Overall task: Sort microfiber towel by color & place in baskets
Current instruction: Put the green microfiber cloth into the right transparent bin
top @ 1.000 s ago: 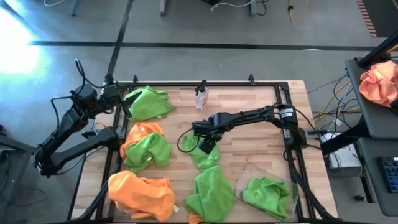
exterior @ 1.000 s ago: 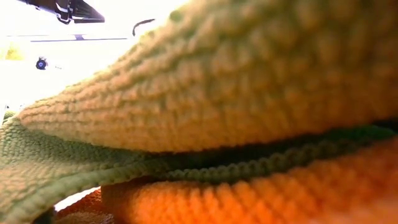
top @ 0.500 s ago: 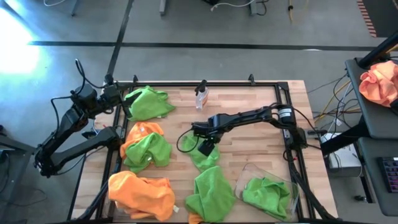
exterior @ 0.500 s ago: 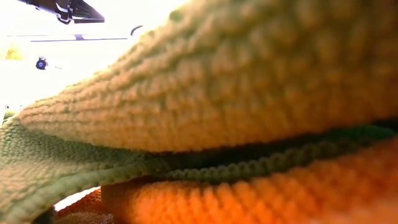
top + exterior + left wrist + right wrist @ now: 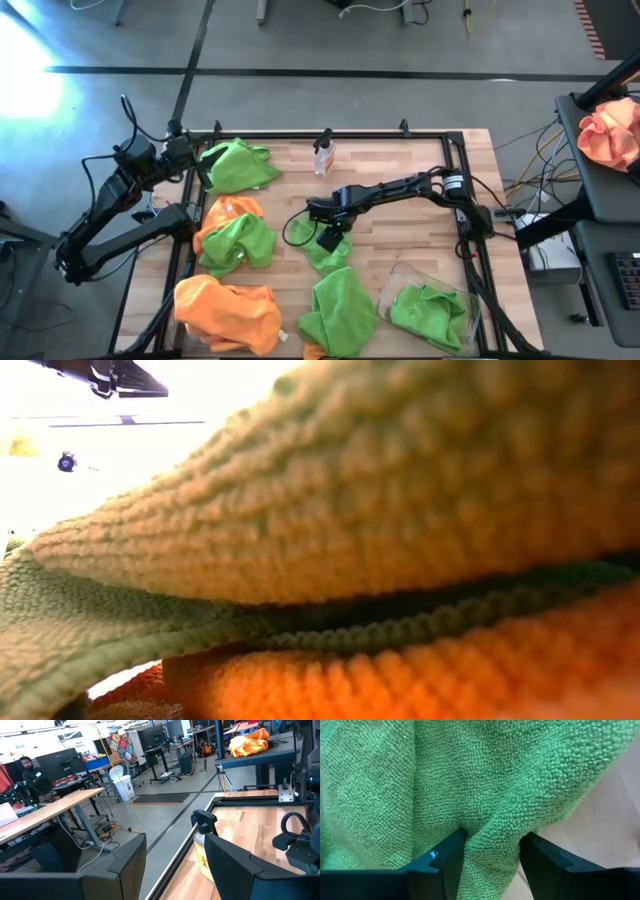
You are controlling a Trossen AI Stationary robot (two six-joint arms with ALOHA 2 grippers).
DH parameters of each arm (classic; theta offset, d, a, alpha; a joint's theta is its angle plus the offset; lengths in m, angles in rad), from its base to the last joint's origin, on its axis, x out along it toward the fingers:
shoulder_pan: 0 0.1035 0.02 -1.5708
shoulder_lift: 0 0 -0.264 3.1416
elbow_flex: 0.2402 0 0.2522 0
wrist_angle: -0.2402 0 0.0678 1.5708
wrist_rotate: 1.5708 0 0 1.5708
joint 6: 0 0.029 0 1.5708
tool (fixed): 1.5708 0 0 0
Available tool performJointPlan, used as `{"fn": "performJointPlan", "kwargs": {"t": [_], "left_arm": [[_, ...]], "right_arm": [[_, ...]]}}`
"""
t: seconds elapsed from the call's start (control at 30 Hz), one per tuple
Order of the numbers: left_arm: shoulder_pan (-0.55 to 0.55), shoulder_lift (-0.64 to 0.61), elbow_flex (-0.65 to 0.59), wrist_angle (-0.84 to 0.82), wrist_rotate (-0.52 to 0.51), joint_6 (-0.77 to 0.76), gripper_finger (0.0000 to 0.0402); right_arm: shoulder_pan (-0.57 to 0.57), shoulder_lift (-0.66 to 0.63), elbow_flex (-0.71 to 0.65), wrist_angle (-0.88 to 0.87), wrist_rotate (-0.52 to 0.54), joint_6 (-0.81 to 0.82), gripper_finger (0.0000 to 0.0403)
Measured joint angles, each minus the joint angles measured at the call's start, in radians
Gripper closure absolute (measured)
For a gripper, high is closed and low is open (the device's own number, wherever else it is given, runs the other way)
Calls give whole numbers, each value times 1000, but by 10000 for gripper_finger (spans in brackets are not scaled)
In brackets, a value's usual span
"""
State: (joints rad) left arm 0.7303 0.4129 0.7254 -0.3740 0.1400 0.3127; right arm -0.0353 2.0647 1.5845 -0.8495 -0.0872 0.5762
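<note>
A lime green microfiber towel (image 5: pixel 326 255) lies crumpled at the middle of the table, and my right gripper (image 5: pixel 328 240) stands on it, pointing steeply down. In the right wrist view the right gripper (image 5: pixel 492 840) is open with a raised fold of this towel between its fingers. A clear basket (image 5: pixel 400 275) at the near right holds another green towel (image 5: pixel 430 315). My left gripper (image 5: pixel 200 160) waits open and level at the table's far left corner, touching nothing. My right gripper comes from above, pointing steeply down onto the green towel. Its two fingertips (image 5: pixel 451 847) rest in the cloth on either side of a raised fold (image 5: pixel 492 827), which stands in the gap between them. The towel lies on the table.
More towels lie about: green at the far left (image 5: pixel 238 165), an orange-and-green heap (image 5: pixel 232 235), orange at the near left (image 5: pixel 225 312), green at the near middle (image 5: pixel 340 312). A small spray bottle (image 5: pixel 323 155) stands at the far middle. Green and orange cloth (image 5: pixel 400 490) fills most of the low view.
My right gripper has sunk a little onto the green towel at the table's middle, which stays lying where it was.
</note>
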Motion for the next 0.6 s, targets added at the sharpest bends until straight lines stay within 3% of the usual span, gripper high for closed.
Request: {"fn": "performJointPlan", "kwargs": {"t": [0.4, 0.6], "left_arm": [[0, 0, 0, 11, 0, 0, 216], [0, 0, 0, 26, 0, -6, 216]], "right_arm": [[-5, -18, -1, 1, -1, 3, 354], [-5, -19, 11, -12, -3, 11, 381]]}}
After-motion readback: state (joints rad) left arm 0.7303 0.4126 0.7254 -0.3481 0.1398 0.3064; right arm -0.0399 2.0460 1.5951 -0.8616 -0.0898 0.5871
